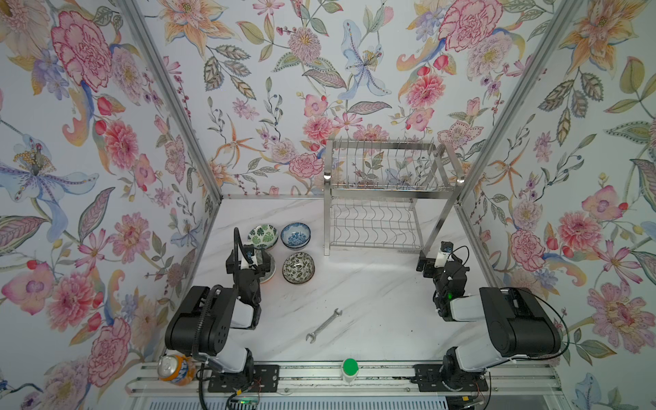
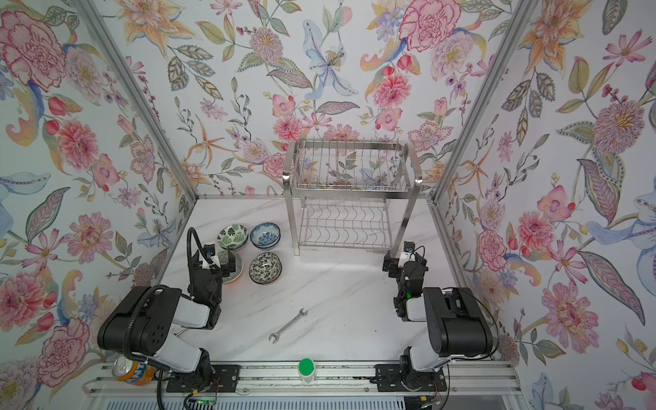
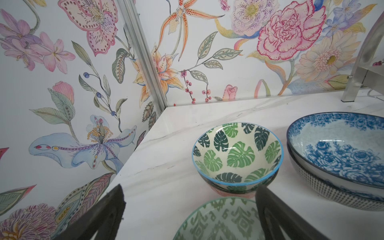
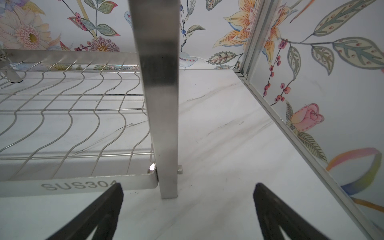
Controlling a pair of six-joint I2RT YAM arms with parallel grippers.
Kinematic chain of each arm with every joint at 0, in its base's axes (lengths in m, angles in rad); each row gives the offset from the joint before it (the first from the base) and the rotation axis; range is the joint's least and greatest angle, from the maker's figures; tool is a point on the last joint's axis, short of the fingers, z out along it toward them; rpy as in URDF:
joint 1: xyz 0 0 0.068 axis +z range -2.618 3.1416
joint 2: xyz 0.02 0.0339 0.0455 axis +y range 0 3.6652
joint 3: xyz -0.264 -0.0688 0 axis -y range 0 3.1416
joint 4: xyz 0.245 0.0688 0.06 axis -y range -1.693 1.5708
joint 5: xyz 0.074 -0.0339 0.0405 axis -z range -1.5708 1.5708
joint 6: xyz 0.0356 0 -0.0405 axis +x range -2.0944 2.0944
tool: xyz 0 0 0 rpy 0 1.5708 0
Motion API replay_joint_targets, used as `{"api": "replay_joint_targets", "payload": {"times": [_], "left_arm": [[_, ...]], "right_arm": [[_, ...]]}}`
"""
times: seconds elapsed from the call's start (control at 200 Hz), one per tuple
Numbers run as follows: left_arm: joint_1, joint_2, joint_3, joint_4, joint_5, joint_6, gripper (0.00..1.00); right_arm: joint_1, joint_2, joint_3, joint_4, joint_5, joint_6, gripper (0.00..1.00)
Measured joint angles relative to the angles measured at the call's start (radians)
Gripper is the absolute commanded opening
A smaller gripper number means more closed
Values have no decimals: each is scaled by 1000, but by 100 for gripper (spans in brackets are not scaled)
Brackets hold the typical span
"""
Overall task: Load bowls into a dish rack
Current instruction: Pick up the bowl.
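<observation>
Four lots of bowls sit left of centre on the white marble table: a green-leaf stack (image 1: 262, 236) (image 3: 236, 153), a blue-and-white stack (image 1: 295, 235) (image 3: 340, 158), a black-and-white floral bowl (image 1: 298, 268), and a pale green patterned bowl (image 3: 220, 220) that is half hidden under my left gripper (image 1: 248, 261) (image 3: 191, 189). That gripper is open, low over this bowl, with nothing between its fingers. The dish rack (image 1: 387, 191) (image 4: 62, 116) stands empty at the back right. My right gripper (image 1: 435, 264) (image 4: 187, 187) is open and holds nothing, just before the rack's front right leg (image 4: 164, 124).
A steel wrench (image 1: 323, 325) lies on the table's front middle. A soda can (image 1: 174, 369) and a green-capped bottle (image 1: 350, 369) sit on the front rail. Flowered walls close in the left, back and right sides.
</observation>
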Motion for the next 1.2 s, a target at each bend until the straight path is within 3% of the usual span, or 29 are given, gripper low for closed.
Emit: {"api": "replay_joint_targets", "payload": {"times": [0.48, 0.661, 0.796, 0.936, 1.201], "left_arm": [[1, -13, 2, -16, -4, -1, 99], [-2, -289, -4, -168, -39, -13, 99], [-41, -524, 59, -408, -114, -38, 99], [-102, -661, 218, -761, -166, -81, 99], [-119, -674, 575, -1355, -132, -169, 99]], "right_arm": [[0, -11, 4, -27, 6, 0, 99], [18, -251, 72, -265, 41, 3, 99], [105, -453, 132, -460, 98, 3, 99], [203, -577, 208, -710, 141, 20, 99], [237, -545, 559, -1235, 105, 86, 99]]}}
